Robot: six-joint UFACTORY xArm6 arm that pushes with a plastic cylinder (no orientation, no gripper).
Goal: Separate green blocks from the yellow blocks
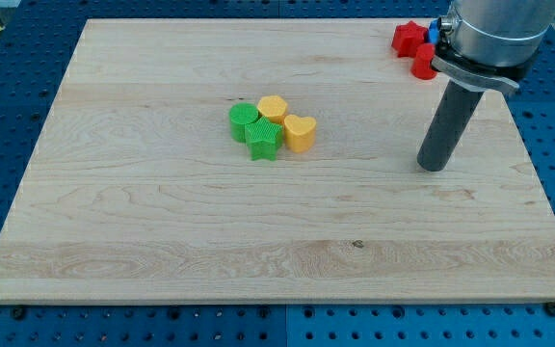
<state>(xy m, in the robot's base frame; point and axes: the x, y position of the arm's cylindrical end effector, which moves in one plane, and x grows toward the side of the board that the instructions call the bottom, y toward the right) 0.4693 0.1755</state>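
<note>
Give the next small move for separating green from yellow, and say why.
Probably slide my tip toward the view's left, to the cluster's yellow side. It stands well to the right of the cluster, touching nothing, while the green blocks and yellow blocks sit pressed together.

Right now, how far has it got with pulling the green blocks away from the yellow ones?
Nothing looks done yet: the green cylinder and green star sit pressed in one cluster with the yellow hexagon and yellow heart. In hand: my tip rests on the wooden board, far to the view's right of the cluster, touching no block. Left: the whole separation.
</note>
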